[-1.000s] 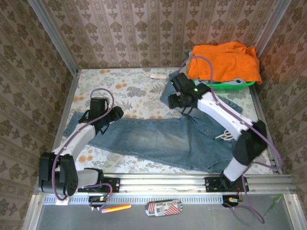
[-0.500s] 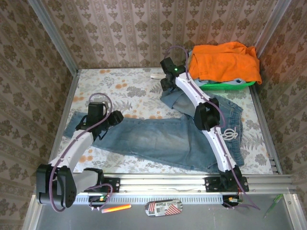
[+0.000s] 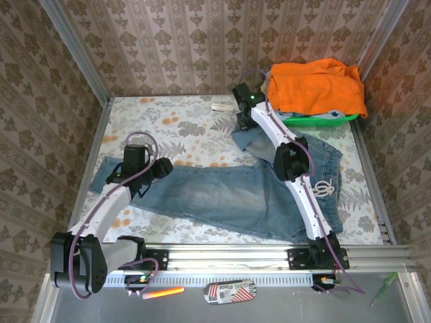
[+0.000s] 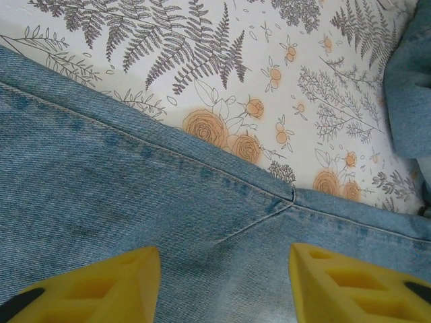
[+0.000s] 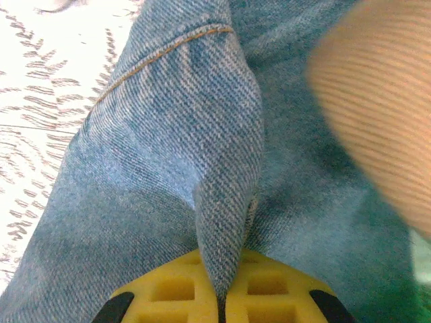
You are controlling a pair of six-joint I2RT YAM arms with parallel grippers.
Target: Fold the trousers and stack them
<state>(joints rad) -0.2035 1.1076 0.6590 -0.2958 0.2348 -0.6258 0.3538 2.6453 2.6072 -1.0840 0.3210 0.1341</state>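
Denim pinched, folding barely begun
Right pincer (image 5: 221, 282) is clenched on a raised ridge of the trousers (image 5: 175, 134), the cloth running out ahead of its tips. Left pincer (image 4: 225, 282) stands released, jaws apart, with flat denim directly beneath and bare table (image 4: 202, 40) just beyond. The trousers lie spread open, so I judge no fold finished; all folding and stacking are left.

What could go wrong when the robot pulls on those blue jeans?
1. The right gripper pinches only a thin ridge of the trousers; it might slip out.
2. The left gripper hangs open over a trouser leg, so the trousers may drag lopsided.
3. The orange garment lies close by and could snag.
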